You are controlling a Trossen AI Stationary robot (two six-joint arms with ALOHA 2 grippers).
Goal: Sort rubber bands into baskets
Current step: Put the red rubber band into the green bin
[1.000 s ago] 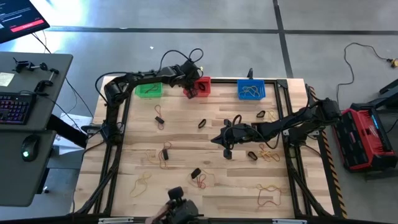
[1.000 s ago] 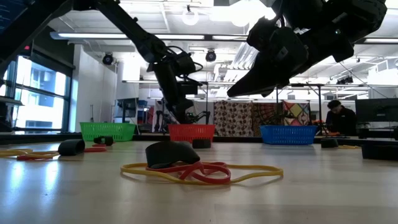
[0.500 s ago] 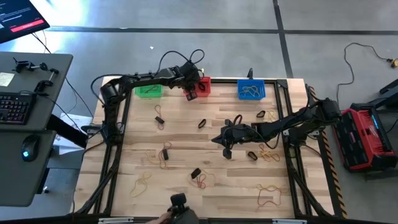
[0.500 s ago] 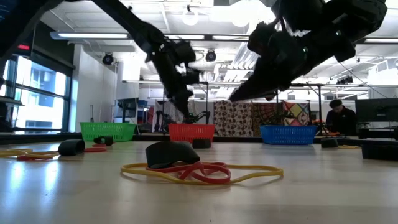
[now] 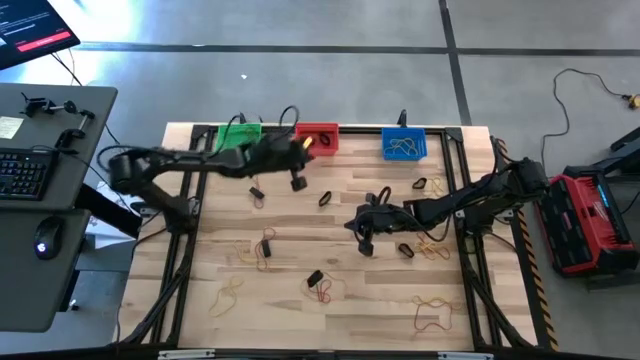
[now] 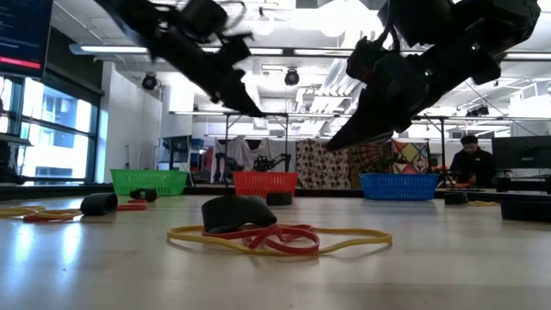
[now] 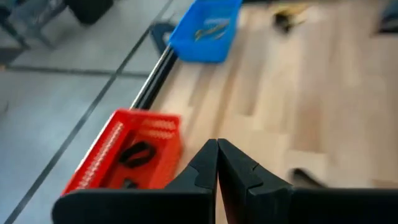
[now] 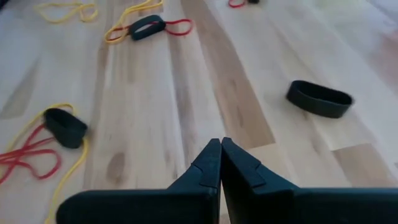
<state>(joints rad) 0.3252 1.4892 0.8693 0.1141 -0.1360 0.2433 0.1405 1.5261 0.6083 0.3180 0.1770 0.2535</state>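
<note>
Nearest you, measured from the red basket at the table's far edge, loose rubber bands lie scattered well short of it: a tan one near the front right, another tan loop to the front left, and a black band on a red one near the front middle. In the low view that same tangle sits closest to the lens, black on top of red and yellow loops.

Further in, you have the right gripper hanging over the middle of the table, on the blue-basket side of the red basket and well toward you from it. Its jaws are pressed together with nothing between them; the right wrist view shows the fingertips meeting over bare wood, a black band ahead of them.

Your left gripper is just in front of the red basket, slightly toward the green basket. Its jaws are also together and empty, as the left wrist view shows.

At the far edge the red basket holds black bands, the green one stands on one side of it and the blue basket, with tan bands inside, on the other
</note>
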